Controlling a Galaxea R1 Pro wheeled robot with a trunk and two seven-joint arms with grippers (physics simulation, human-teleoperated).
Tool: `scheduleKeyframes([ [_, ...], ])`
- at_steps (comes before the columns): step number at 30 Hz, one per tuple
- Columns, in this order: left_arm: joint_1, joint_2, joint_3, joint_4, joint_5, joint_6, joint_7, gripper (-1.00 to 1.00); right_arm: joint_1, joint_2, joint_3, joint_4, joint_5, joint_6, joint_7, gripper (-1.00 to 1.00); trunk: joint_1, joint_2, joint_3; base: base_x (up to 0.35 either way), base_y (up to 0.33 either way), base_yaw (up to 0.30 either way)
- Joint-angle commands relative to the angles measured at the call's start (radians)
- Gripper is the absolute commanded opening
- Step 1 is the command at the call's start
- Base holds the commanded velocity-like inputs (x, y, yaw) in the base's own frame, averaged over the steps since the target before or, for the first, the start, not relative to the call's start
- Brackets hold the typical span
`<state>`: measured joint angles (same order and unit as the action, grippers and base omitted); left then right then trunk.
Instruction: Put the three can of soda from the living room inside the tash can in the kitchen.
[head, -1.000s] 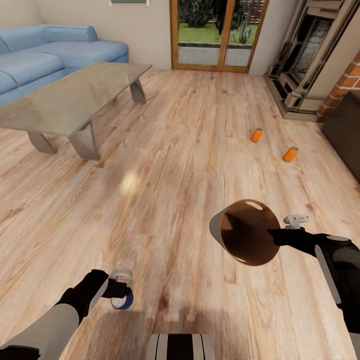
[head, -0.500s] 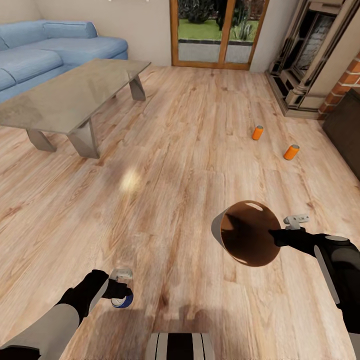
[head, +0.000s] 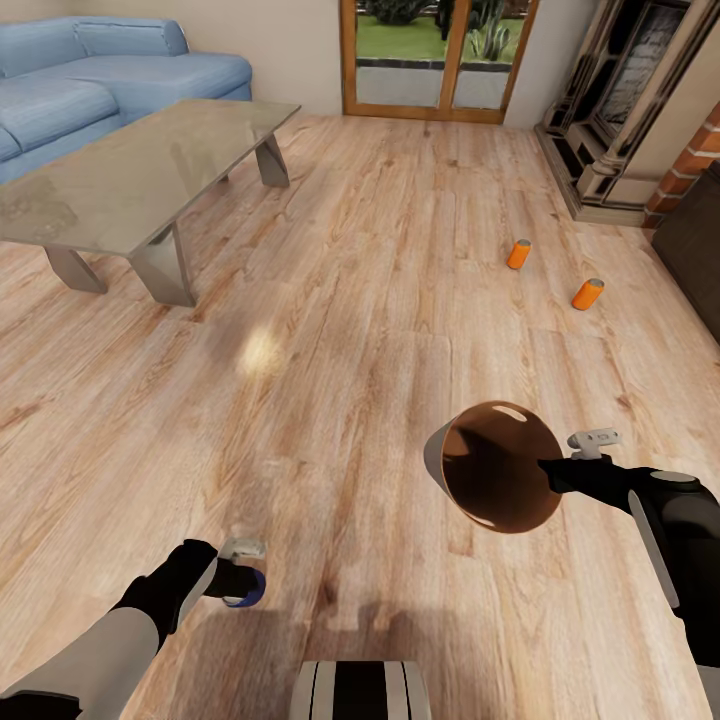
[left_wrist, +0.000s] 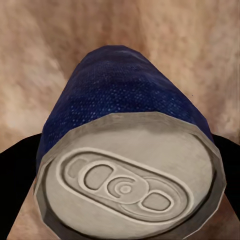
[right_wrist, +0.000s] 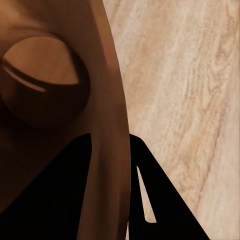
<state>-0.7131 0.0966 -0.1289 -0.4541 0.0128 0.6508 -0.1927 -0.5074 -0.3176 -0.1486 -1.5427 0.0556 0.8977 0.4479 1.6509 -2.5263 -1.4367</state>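
Floor (head: 380, 330) of pale wood carries two orange cans (head: 518, 254) (head: 587, 294) near the fireplace. Right gripper (head: 556, 470) pinches the trash can (head: 495, 478) by its rim, tipped sideways; it could swing or slip. Left gripper (head: 240, 582) clamps the blue can (left_wrist: 125, 120), whose pull-tab top the left wrist view reveals.

We see the soda can (head: 247, 590) in the left hand (head: 240, 575), low over the floor (head: 360, 330). The trash can (head: 495, 465) sits tilted on the right hand (head: 560, 470), which grips its rim. Ahead of the right hand lie two more cans (head: 518, 254) (head: 587, 294) on the floor, near each other. Far ahead of the left hand stands the coffee table (head: 130, 180), the sofa (head: 110, 85) behind it.
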Motion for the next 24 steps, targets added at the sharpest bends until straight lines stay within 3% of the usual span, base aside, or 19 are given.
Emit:
scheduleKeyframes([
  [1,0.000,0.000,0.000,-0.002,-0.001,-0.001,0.000,-1.00,0.000,0.000,0.000,0.000,-0.016,0.003,0.003,-1.00,0.000,0.000,0.000,0.000,0.000,0.000],
  [4,0.000,0.000,0.000,-0.001,0.001,-0.001,-0.001,-1.00,0.000,0.000,0.000,0.000,-0.016,0.003,0.003,-1.00,0.000,0.000,0.000,0.000,0.000,0.000],
  [24,0.000,0.000,-0.001,-0.001,0.001,0.001,-0.001,-1.00,0.000,0.004,0.000,0.000,-0.016,0.003,0.003,-1.00,-0.009,0.005,0.077,0.000,0.000,0.000],
])
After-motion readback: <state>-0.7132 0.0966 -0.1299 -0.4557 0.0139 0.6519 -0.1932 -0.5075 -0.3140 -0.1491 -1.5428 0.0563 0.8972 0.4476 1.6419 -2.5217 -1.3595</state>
